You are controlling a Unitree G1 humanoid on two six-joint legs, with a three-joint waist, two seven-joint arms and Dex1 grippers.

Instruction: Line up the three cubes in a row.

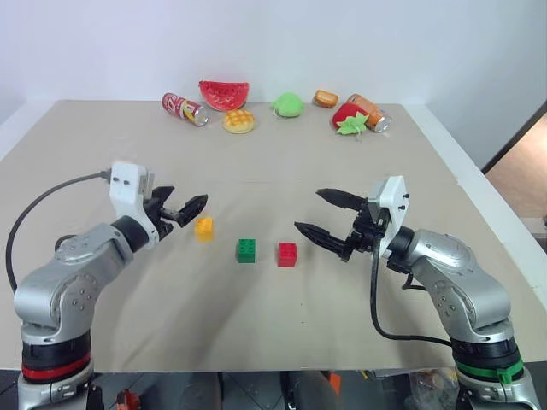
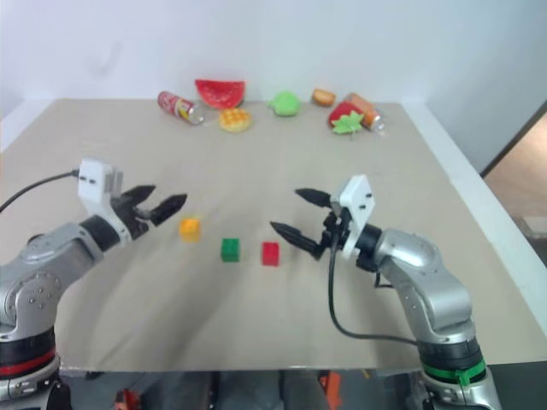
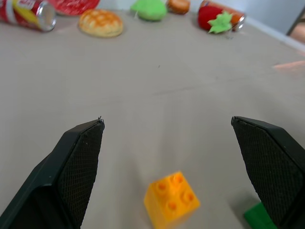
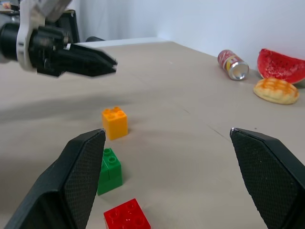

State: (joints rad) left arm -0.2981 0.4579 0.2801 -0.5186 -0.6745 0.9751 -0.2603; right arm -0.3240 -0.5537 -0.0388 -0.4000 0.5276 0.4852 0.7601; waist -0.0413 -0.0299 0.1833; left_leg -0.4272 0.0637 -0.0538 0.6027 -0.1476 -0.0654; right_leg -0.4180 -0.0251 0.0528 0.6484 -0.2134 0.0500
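- Mid-frame on the tabletop (image 1: 256,325) we see the green cube (image 1: 246,250) and red cube (image 1: 287,254) side by side, the yellow-orange cube (image 1: 203,228) just up-left of them.
- Our left gripper (image 1: 190,208) and right gripper (image 1: 323,215) hover with fingers spread wide, holding nothing.
- These cubes look light, rigid, slick: we'd pinch flat opposite sides, below the studs.

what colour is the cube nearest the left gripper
Yellow-orange. The cube shows best in the left wrist view, lying between the left gripper's open fingers.
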